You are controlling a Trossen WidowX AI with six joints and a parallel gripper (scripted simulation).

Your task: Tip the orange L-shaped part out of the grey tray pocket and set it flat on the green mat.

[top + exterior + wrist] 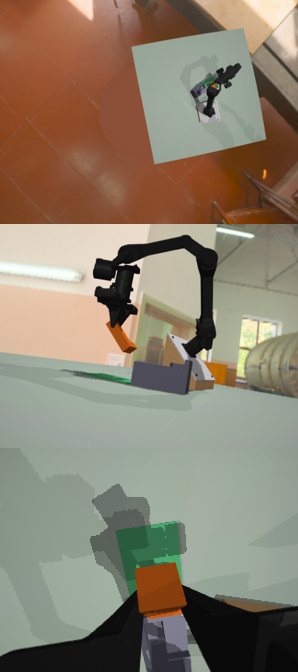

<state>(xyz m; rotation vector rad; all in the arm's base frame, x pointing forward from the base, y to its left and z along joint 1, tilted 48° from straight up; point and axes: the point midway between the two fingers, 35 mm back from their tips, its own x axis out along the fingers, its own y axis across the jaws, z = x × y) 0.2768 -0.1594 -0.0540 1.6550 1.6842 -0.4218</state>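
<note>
L-part held by its end, clear of the tray.
My gripper (pixel 117 325) (pixel 158 591) pinches the orange part (pixel 121 337) (pixel 161 589) at its upper end; foot droops toward 4 o'clock in the exterior view. Looks stiff, light; may pivot. Grip's right for lowering. Beyond, at 12 o'clock in the wrist view: green mat (pixel 208 82) (pixel 107 377) (pixel 167 540). Grey tray (pixel 199 91) (pixel 159 377) (pixel 175 634) at 6.

Brightness: well lit overall; the black arm (pixel 210 102) (pixel 207 294) shows little surface detail.
Light sources: glowing tubes (pixel 235 232) and a bright window (pixel 250 347) in the exterior view.
Shadows: overlapping grey shapes across the tabletop (pixel 168 112) (pixel 140 420) (pixel 225 488), jagged-edged.
Glare: pale patches on the floor (pixel 84 159).
Sharpness: background soft in the exterior view.
</note>
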